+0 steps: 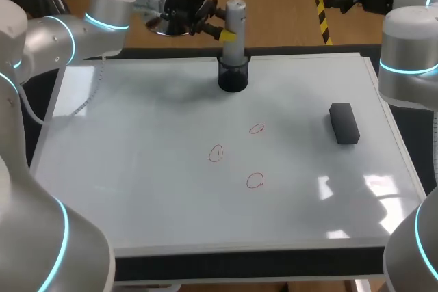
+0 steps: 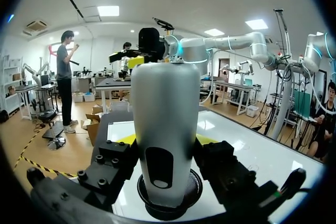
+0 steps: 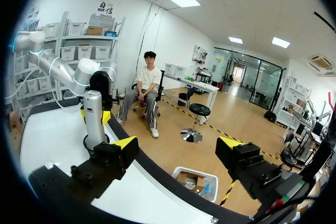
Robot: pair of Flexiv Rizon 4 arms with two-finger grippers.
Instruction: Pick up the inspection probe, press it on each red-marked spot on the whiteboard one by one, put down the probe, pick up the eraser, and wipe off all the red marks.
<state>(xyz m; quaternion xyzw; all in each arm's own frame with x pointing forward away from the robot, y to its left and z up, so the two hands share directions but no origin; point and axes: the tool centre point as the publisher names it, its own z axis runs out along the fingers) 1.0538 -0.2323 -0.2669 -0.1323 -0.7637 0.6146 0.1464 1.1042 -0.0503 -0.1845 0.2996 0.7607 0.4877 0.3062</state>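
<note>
**Probe clamped at the far edge, open board in front of it**

The whiteboard (image 1: pixel 137 169) covers nearly the whole table. Its left half is bare from the far edge to the near one. The inspection probe (image 1: pixel 235 44) stands upright in a black cup (image 1: pixel 233 77) at the middle of the far edge, right against the board's rim. The left gripper (image 2: pixel 167 141) comes in from the left side at the height of the probe's upper body. Its fingers press the silver barrel from two sides, so it is clamped on the probe, and the probe's foot sits in the cup.

On the near side of the cup the surface is clear as far as the red marks, which sit around the board's middle. The far red mark (image 1: pixel 256 128) is closest to the cup, the middle red mark (image 1: pixel 216 153) lies to its left and nearer, and the near red mark (image 1: pixel 254 180) is nearest the front edge. All three are well apart from each other.

The eraser (image 1: pixel 344 123) lies flat towards the right edge, well to the right of the marks and of the probe (it does not lie between the cup and the marks).

The right gripper (image 3: pixel 177 148) hangs beyond the board's far right corner, above the floor rather than the board. Its fingers are spread wide with nothing between them.
</note>
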